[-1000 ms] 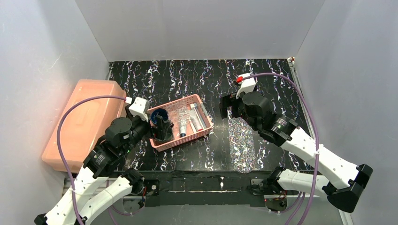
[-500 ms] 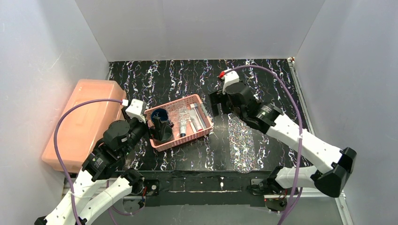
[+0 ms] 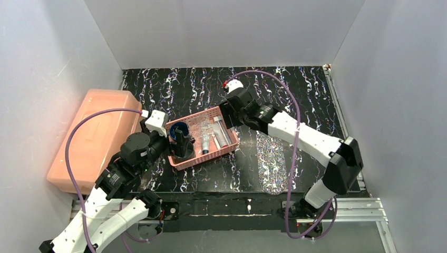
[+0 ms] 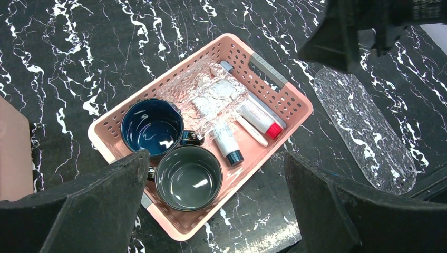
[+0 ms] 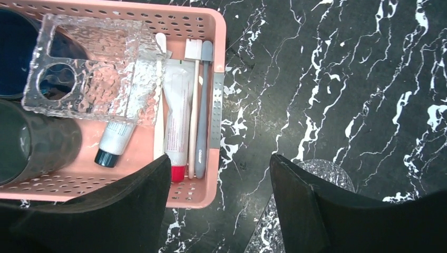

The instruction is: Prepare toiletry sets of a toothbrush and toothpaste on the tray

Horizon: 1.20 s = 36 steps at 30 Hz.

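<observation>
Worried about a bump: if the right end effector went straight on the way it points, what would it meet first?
Most likely the pink basket's rim, beside the grey toothbrush; the open right end effector is centred over that edge. Height is hard to judge.

No text is readable. The slim grey plastic toothbrush (image 5: 203,105) in the pink perforated basket (image 5: 219,31) carries tiny white print on its handle, too small to make out; marks on the red-capped white toothpaste tube (image 5: 176,110) are likewise illegible.
</observation>
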{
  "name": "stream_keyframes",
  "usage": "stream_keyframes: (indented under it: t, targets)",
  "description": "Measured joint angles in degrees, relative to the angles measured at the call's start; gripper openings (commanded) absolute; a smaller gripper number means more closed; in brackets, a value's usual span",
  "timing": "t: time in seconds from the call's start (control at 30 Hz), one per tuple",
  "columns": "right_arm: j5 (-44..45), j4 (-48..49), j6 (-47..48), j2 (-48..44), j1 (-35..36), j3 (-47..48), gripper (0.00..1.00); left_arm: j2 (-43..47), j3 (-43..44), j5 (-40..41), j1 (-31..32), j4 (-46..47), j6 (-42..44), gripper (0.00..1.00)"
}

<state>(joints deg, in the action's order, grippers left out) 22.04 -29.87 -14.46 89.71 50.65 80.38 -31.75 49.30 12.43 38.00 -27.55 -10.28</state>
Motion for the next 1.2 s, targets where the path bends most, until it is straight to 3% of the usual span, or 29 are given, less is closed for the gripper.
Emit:
stream_keyframes:
  t: [0.23,0.4,1.13,1.2]
  targets:
    - [-1.2,-0.1,-0.9,7.0,-0.5,2.7,0.62,-0.1,0.0,0.0,0.0,-0.2,-0.1,0.99]
    - [-2.8,0.0,-1.7,11.6,-2.1,4.6,0.59,-0.1,0.0,0.0,0.0,-0.7,0.0,0.99]
    - [-8.8,1.6,-3.5,20.9,-5.2,7.5,0.43,-0.7,0.0,0.0,0.0,-0.9,0.1,0.99]
    - [-8.7,1.5,-3.5,21.5,-5.3,8.1,0.39,-0.8,0.0,0.0,0.0,-0.9,0.1,0.99]
